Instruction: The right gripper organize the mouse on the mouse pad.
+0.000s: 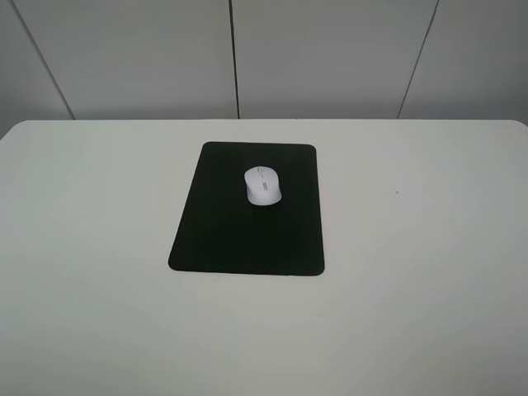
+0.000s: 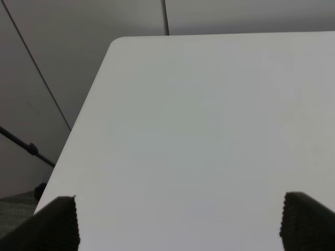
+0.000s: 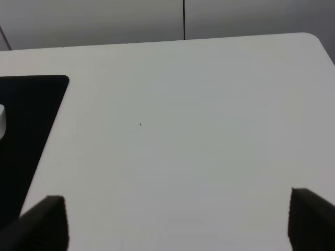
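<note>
The white mouse (image 1: 262,186) lies on the black mouse pad (image 1: 239,239), in its far half, near the middle of the white table. Neither arm shows in the exterior high view. In the right wrist view the right gripper (image 3: 178,222) is open and empty over bare table, with the mouse pad (image 3: 23,125) and a sliver of the mouse (image 3: 2,121) at the picture's edge. In the left wrist view the left gripper (image 2: 178,222) is open and empty over the table near its corner.
The white table (image 1: 412,289) has rounded far corners (image 2: 118,44) and stands against a grey panelled wall (image 1: 330,58). A tiny dark speck (image 1: 397,193) lies on the table to the right of the pad.
</note>
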